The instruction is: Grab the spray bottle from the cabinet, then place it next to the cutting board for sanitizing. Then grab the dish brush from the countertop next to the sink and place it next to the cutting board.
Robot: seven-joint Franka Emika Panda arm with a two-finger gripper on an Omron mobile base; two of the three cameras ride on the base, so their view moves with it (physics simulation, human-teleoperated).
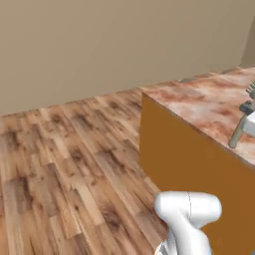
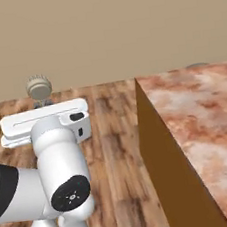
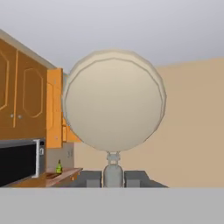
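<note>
The pincer (image 3: 113,178) is clamped together on the thin stem of the small dish brush with the round pale head (image 3: 113,100). The head stands upright just above the dark tips and blocks much of the hand view, so that half of the pick-up looks done and what remains is the carry and the set-down. Below and to the right of the arm, the large reddish-brown and cream mottled marble countertop (image 2: 205,104) ends in a sharp far corner over an orange-brown side panel. The elbow should swing wide of that corner as the base turns. Far off, past the brush head, the small green spray bottle (image 3: 58,167) stands near the free end of a distant worktop, beside a black microwave (image 3: 19,164) and beneath the orange-brown wooden wall cabinet (image 3: 22,100). A low brown patch touching the bottle's foot may be the cutting board, though it is too small to tell. Keep the grip firm and the brush level, approach until the board is plainly seen, then lower the brush flat on bare worktop beside the board, clear of the bottle.
</note>
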